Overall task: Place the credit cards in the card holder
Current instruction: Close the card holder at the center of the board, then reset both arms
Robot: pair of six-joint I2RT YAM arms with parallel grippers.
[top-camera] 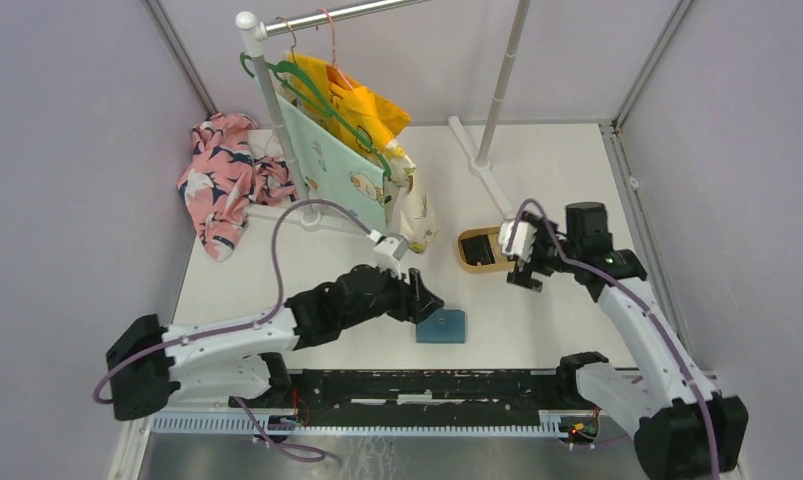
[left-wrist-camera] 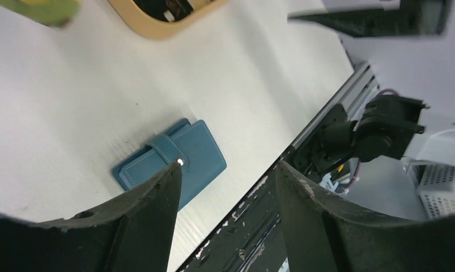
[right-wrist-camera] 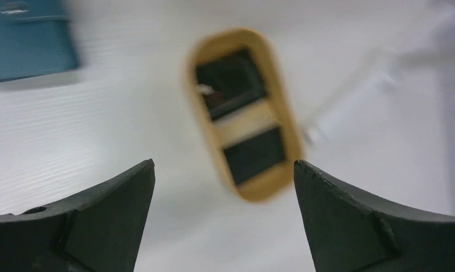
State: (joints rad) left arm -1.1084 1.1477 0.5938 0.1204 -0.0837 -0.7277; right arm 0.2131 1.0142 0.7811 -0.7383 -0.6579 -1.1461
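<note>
The teal-blue card holder point(top-camera: 442, 326) lies closed on the white table near the front edge; it also shows in the left wrist view point(left-wrist-camera: 171, 161) and blurred in the right wrist view point(right-wrist-camera: 29, 39). Two dark credit cards point(right-wrist-camera: 232, 82) point(right-wrist-camera: 253, 154) lie in a tan oval tray point(top-camera: 482, 267). My left gripper point(top-camera: 427, 303) is open and empty, just left of and above the card holder, one fingertip point(left-wrist-camera: 171, 175) over its snap. My right gripper point(top-camera: 527, 275) is open and empty, hovering beside the tray's right end.
A clothes rack point(top-camera: 277, 120) with hanging yellow and pale green cloths stands at the back. A pink floral garment point(top-camera: 222, 175) lies back left. A white rack base point(top-camera: 487, 170) runs behind the tray. The black rail point(top-camera: 427, 385) marks the table's front edge.
</note>
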